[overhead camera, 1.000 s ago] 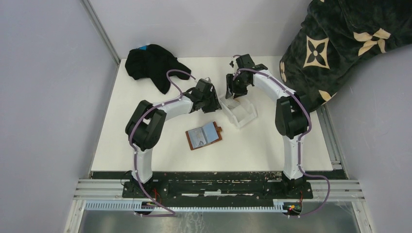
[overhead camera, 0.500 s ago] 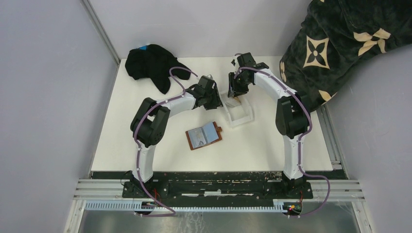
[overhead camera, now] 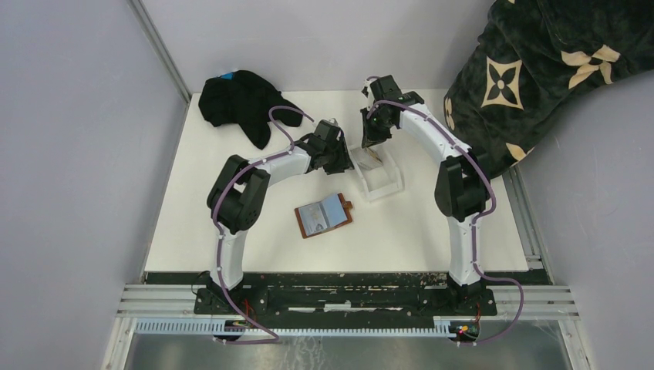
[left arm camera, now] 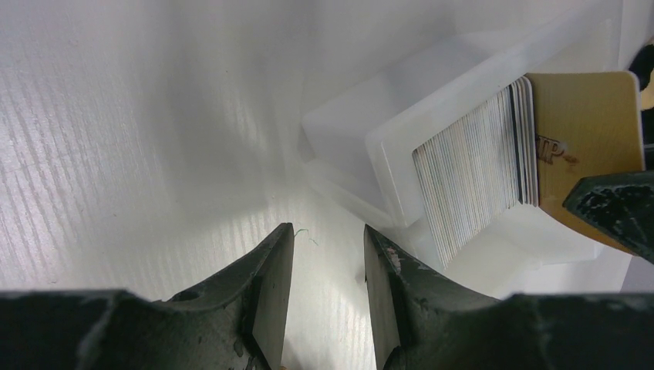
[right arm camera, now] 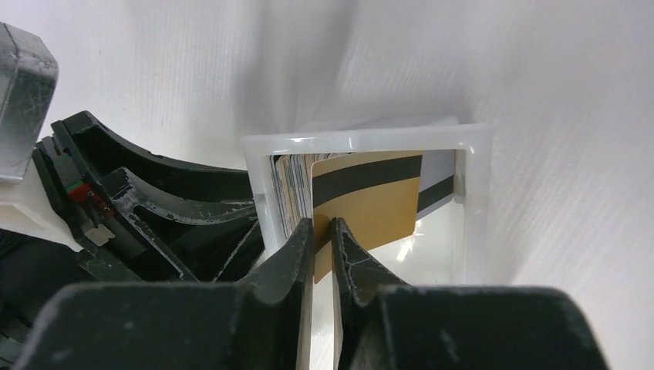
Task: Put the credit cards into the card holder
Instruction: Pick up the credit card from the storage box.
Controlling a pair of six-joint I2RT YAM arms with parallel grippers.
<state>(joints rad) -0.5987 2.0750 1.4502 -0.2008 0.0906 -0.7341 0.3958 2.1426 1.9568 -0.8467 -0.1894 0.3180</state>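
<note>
We are clamping our right claw (right arm camera: 322, 225) on the gold card (right arm camera: 370, 212) in the white tray (right arm camera: 478, 200); a straight pull is looking safest. Our left claw (left arm camera: 328, 235) is gaping empty at the tray's ten o'clock, the card holder (overhead camera: 324, 216) lying open at eight.

The tabletop (left arm camera: 116, 116) was matt white with a fine ribbed grain. The tray (right arm camera: 478, 193) was white, glossy plastic. The gold credit card (right arm camera: 370, 208) looked smooth and satiny. The black jaws were scuffed, chipped plastic. The card holder (overhead camera: 324, 216) looked like brown leather, and the blanket (overhead camera: 540, 62) was plush.
</note>
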